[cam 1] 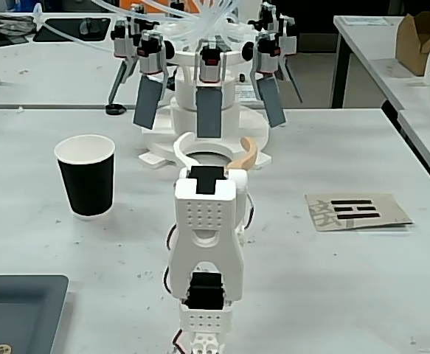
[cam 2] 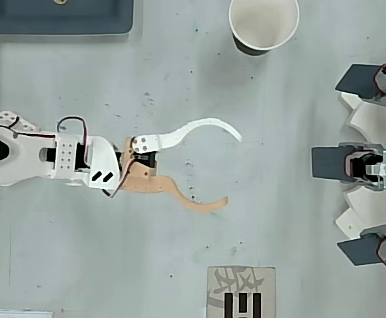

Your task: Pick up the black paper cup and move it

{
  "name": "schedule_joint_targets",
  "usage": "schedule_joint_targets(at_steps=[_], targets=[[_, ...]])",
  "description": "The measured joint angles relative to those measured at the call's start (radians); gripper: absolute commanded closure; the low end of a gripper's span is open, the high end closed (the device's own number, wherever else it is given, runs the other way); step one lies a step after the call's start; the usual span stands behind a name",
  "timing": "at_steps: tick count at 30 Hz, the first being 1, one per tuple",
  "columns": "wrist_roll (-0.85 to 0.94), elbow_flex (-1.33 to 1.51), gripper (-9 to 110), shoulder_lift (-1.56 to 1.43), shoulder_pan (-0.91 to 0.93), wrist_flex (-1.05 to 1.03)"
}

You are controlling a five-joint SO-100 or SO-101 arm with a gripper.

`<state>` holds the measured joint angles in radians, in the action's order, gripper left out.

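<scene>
In the overhead view, the gripper (cam 2: 234,168) is hanging over bare table with its white finger (cam 2: 206,126) and tan finger (cam 2: 202,203) spread wide, gripping nothing. The black paper cup (cam 2: 263,25) is standing upright at about 1 o'clock from the fingertips, well apart from them; in the fixed view the cup (cam 1: 87,177) is sitting at about 10 o'clock from the arm (cam 1: 204,243).

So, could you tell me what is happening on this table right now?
A white robot arm's pincer hangs open and empty over the grey table. The black paper cup with the white rim stands upright, untouched, well off to one side of the pincer. Nothing has been grasped yet.
</scene>
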<state>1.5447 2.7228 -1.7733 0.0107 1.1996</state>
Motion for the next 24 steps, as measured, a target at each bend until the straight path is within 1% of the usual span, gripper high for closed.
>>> schedule_joint_targets(at_steps=[7, 24], targets=[[-0.015, 0.089, 70, -0.066, 0.0, 0.018], [-0.015, 0.298, 61, -0.173, -0.124, 0.086]])
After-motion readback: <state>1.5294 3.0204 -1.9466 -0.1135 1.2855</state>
